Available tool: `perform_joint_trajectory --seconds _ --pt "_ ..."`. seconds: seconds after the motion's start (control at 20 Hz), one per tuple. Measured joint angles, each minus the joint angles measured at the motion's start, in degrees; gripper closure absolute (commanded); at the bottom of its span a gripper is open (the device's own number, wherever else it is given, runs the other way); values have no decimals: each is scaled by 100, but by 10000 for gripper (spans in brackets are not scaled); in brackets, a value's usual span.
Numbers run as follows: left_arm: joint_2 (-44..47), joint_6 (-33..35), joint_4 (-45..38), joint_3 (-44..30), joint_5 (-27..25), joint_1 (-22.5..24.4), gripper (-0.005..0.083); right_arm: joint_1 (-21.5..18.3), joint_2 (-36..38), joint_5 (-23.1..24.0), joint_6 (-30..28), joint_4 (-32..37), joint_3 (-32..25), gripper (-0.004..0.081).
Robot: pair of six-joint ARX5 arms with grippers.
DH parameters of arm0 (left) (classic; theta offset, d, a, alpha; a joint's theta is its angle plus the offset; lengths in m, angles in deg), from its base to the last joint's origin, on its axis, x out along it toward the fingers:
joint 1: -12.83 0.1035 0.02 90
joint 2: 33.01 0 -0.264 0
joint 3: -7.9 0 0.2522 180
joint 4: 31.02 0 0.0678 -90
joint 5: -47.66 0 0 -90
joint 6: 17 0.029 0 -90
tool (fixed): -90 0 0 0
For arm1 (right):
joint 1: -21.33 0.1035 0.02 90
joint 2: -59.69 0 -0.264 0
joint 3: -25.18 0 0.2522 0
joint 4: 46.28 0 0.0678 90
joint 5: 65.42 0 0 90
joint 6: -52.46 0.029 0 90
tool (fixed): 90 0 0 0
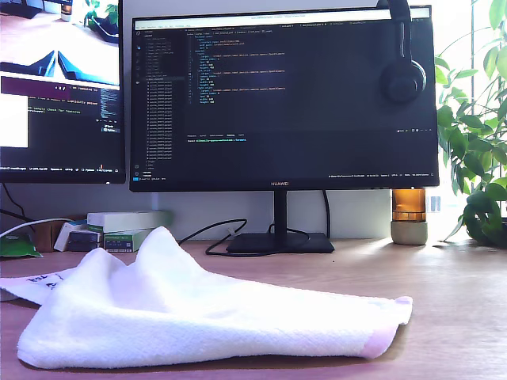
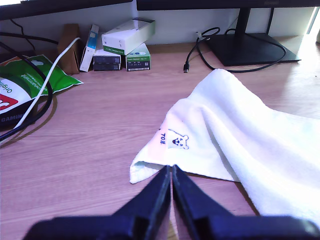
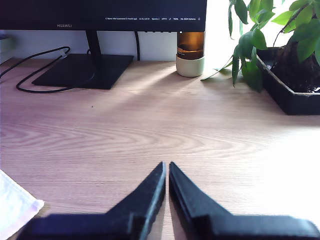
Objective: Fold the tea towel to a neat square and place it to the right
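While the tea towel (image 1: 198, 317) lies loosely heaped and unfolded on the wooden desk (image 1: 451, 317), it is seen low in the exterior view, spread from that view's left to well past its middle, with a raised peak in front of the monitor base (image 1: 279, 242) and a pale pink corner pointing toward that view's right. In the first wrist view the cloth (image 2: 250, 145) is shown with a small printed bear and lettering near one edge, and a corner of it lies just ahead of my first gripper (image 2: 171, 172), whose jaws are pressed together with nothing seen between them. My second gripper (image 3: 166, 169) is likewise closed and empty over bare wood, with only a pink-edged corner of the towel (image 3: 15, 210) visible at the side of that picture. Behind the towel, stacked small boxes (image 2: 125, 47) and a green packet (image 2: 25, 87) are seen on the desk, crossed by a white cable (image 2: 50, 75). A black cable (image 1: 218, 233) is looped beside the monitor base. Farther toward the exterior view's right, an amber jar (image 1: 409, 215) on a pale base and a potted plant (image 1: 475, 158) are seen. Headphones (image 1: 402, 75) are hung over the monitor (image 1: 277, 95).
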Motion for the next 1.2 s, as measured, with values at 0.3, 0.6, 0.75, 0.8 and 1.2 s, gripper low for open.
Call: perform_joint_trajectory --seconds 0.3,0.6,0.75,0.8,1.2 --pt "0 -116 -649 -4 197 0 792 0 0 -295 876 138 0 780" --pt "0 -452 -643 -4 588 0 793 0 0 -671 1443 98 0 780" --pt "0 -688 -654 -4 1285 -17 793 35 0 -1069 1519 61 0 780" --pt "0 -758 -654 -4 1436 -76 793 77 0 -1126 1532 61 0 781" --pt "-2 -866 -651 -4 1690 -1169 793 664 -66 -1582 2083 -37 0 782"
